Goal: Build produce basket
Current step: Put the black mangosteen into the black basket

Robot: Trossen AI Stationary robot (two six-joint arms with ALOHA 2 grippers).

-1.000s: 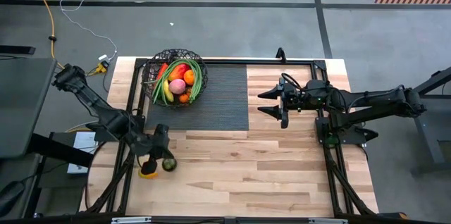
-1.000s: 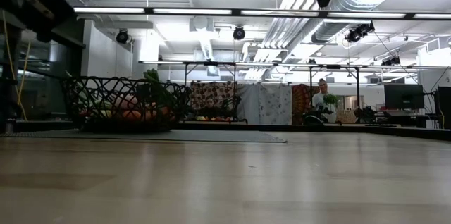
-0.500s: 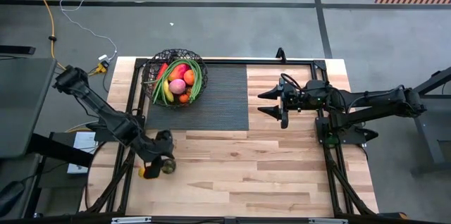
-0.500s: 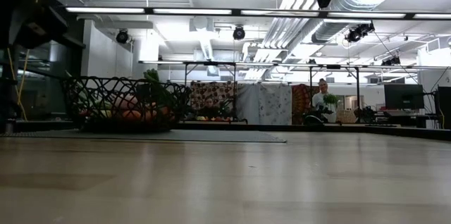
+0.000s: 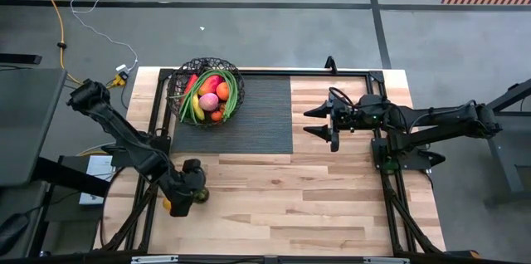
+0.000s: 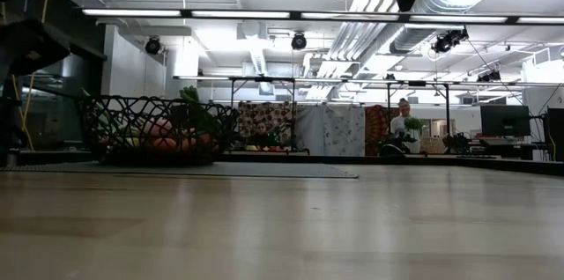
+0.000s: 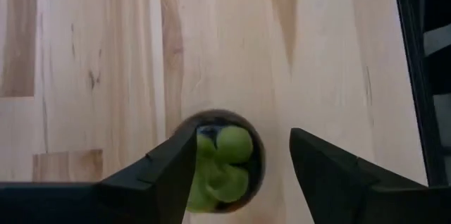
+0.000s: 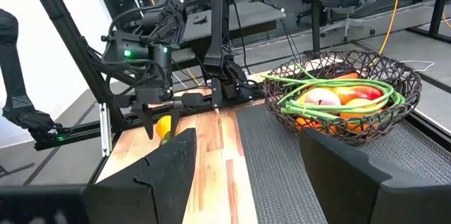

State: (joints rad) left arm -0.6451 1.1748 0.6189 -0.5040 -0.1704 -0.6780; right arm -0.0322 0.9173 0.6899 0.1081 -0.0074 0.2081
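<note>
- Pale wooden counter [image 5: 315, 206] carries a dark ribbed mat [image 5: 261, 119] toward its far side; grey floor surrounds the frame.
- Left arm: reaches to the near left part of the counter. Left hand [image 5: 189, 191] points down over two loose produce items, a dark green fruit [image 7: 224, 160] and an orange-yellow piece [image 5: 172, 206] just beside it.
- Change: a second ago the left hand was closed; its fingers [image 7: 151, 175] now stand apart, one on each side of the green fruit, neither visibly pressing it. The hand has also moved slightly toward the near edge.
- Meaning for the task: judged from this, the left hand is lining up a pick and has not yet gripped. The green fruit rests on the counter, well apart from the basket.
- Basket [image 5: 206, 94]: black wire mesh, on the left far corner of the mat. It already holds oranges, pink and red fruits, a red pepper, a yellow piece and long green stalks [image 8: 331, 86] draped across the rim.
- Task progress: most produce is loaded; the two loose items remain outside.
- Right arm: extends in from the right, raised above bare counter beside the mat. Right hand [image 5: 323, 123] is empty with fingers spread and has not moved.
</note>
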